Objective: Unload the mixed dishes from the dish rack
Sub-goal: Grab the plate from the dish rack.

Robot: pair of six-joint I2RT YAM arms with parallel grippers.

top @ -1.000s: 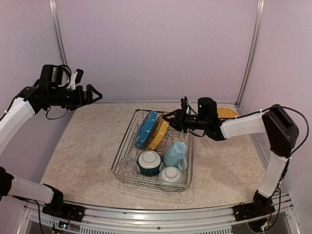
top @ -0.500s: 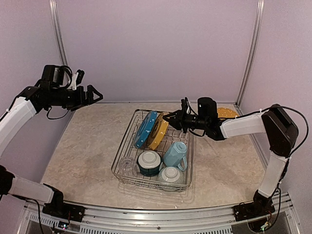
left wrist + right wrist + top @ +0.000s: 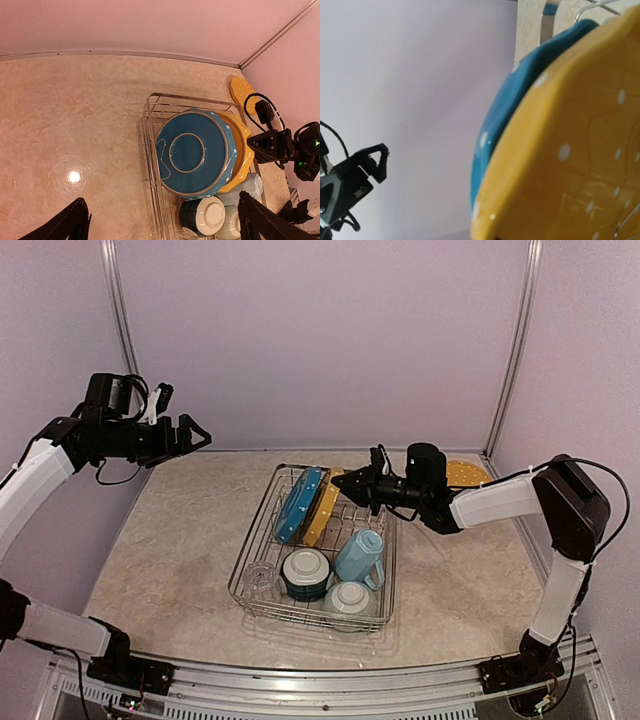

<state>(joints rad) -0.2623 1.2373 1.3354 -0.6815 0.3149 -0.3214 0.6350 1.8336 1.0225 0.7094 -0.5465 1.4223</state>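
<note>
- Standing on edge among the divider prongs (image 3: 161, 165), the yellow-orange plate (image 3: 322, 515) leaned close against the blue plate (image 3: 298, 502) at the far end of the dish rack (image 3: 252, 540). Whether the two touched all along their faces, I could not tell.
- Nearer the arms, the rack held the light blue mug (image 3: 360, 555), the clear glass (image 3: 262, 580), a teal bowl (image 3: 307, 572) and a paler bowl (image 3: 350, 598). A second yellow-orange plate (image 3: 467, 472) lay flat on the bench (image 3: 180, 540) by the far right corner.
- The right pincer (image 3: 345, 483) was at the racked plate's upper rim, its fingers nearly shut and most likely pinching it. Its wrist view was filled by that plate's spotted face.
- The left pincer (image 3: 197, 432) hung with fingers wide apart, high over the left of the bench and well apart from the rack.
- Risk, as I judged it: a bite taken too shallow on the glazed rim could let the plate slip and drop onto the mug below.
- A skewed lift could snag the plate on the prongs, or tip the blue plate over, since they stood so close.
- A hard pull might shift the whole rack.
- Room: broad bare bench lay left of the rack. Right of it, only a narrower strip ran to the side wall (image 3: 600, 420), and the back wall (image 3: 320, 340) stood near behind, so a lift straight up looked the safest path.
</note>
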